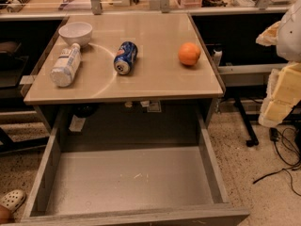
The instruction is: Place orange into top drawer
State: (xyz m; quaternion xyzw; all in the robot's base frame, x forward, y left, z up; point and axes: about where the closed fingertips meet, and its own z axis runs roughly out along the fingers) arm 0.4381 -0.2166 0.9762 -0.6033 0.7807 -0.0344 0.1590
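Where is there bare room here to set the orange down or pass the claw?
The top drawer is pulled open, its bottom bare between the side walls. On the table, free patches lie between the blue can and the orange, and along the front edge. The left is crowded: bowl and white bottle. The claw hangs right of the table.

The round orange fruit with matte dimpled skin (189, 53) sits on the beige table top (155, 79), left of the gripper (281, 97) and slightly higher; the wide, shallow grey wood-grain top drawer (131, 178) stands pulled open, smooth bottom showing, below and left of the gripper.
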